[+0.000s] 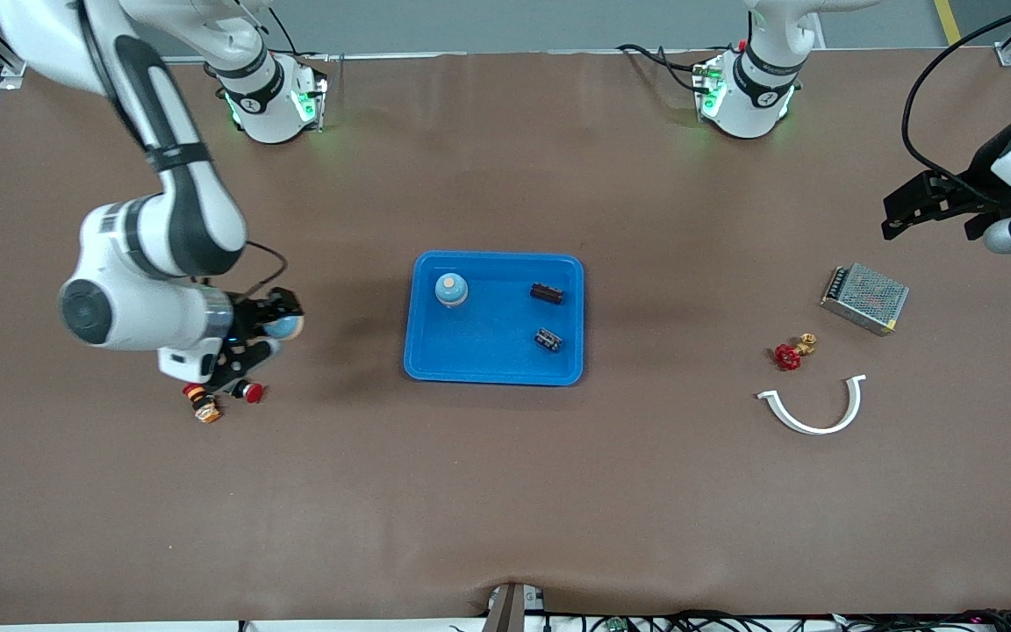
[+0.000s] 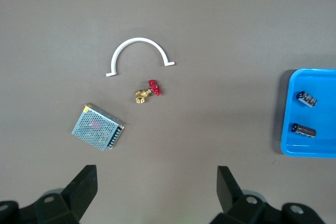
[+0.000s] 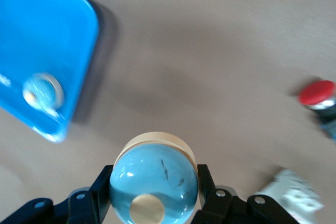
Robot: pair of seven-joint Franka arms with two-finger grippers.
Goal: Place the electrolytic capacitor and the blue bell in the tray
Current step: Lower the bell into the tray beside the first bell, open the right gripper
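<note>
A shallow bright-blue rectangular plastic tray [image 1: 495,360] with rounded corners and a raised rim sits near the middle of the brown worktop [image 1: 505,491]. Inside it, in the corner nearest the right arm's base, stands a pale-blue domed bell on a tan base [image 1: 451,289]. Two small dark cylindrical electrolytic capacitors also lie in the tray, one [image 1: 546,293] farther from the front camera, the other [image 1: 548,340] nearer. The right pincer [image 1: 282,326] is over the worktop beside the tray, toward the right arm's end, clamped on a second pale-blue domed bell with a tan base [image 3: 154,182]. Just beside it on the worktop are a red push button [image 1: 251,391] and a small orange-and-black part [image 1: 205,408]. The left pincer [image 2: 155,184] waits high over the left arm's end of the worktop, its fingers wide apart and holding nothing. Near that end lie a perforated metal power-supply box [image 1: 864,298], a brass valve with a red handwheel [image 1: 793,352], and a white curved plastic clip [image 1: 816,407].
</note>
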